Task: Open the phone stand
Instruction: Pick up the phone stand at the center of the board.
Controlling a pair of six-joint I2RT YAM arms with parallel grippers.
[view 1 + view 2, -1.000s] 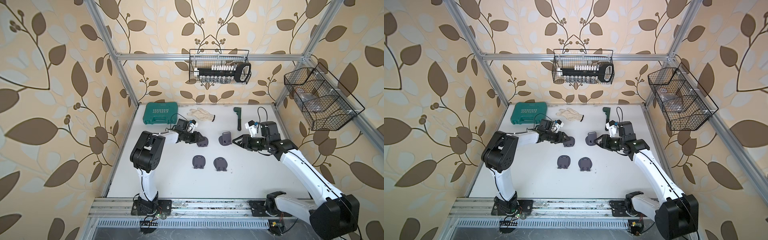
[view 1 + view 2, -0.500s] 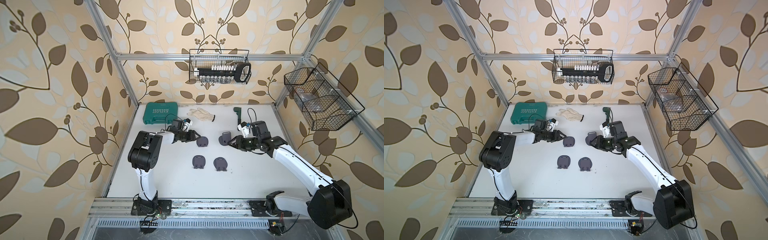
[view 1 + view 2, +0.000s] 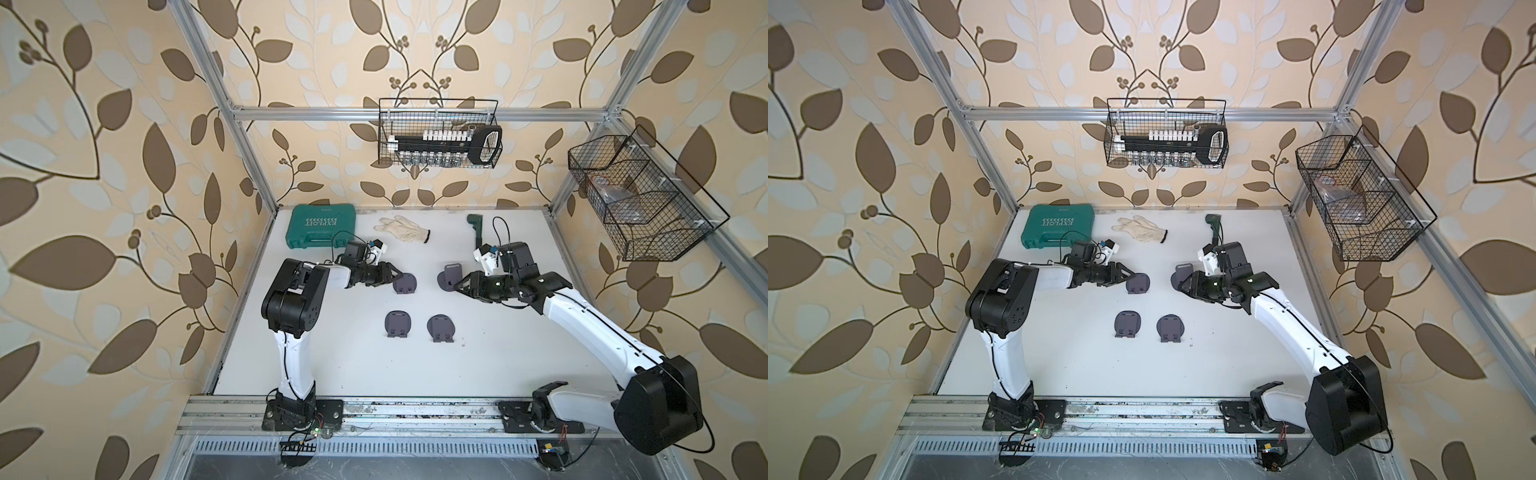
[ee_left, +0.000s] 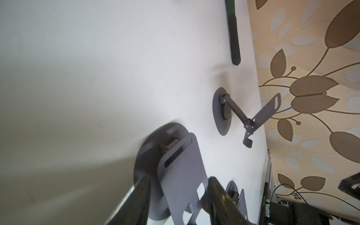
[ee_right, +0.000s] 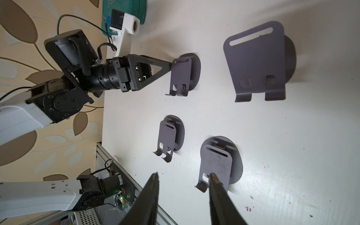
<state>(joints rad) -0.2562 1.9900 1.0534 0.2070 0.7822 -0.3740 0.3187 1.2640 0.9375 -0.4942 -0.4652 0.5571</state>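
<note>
**Phone stand (image 3: 405,283) at the tips of the left fingers (image 4: 140,196); left arm nearer.**

We find the stand far-centre on the surface (image 3: 332,357), its plate lying close over the base. In the left wrist view the plate runs on from the left fingers, hooked end nearest, with one finger on each side. They are parted, and a sliver of base shows beside one, so we judge there is no firm hold yet. The right fingers (image 5: 220,198) are spread and empty, near the opened stand (image 3: 451,275).

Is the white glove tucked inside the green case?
No, the white glove lies on the table beside the closed green case.
</note>
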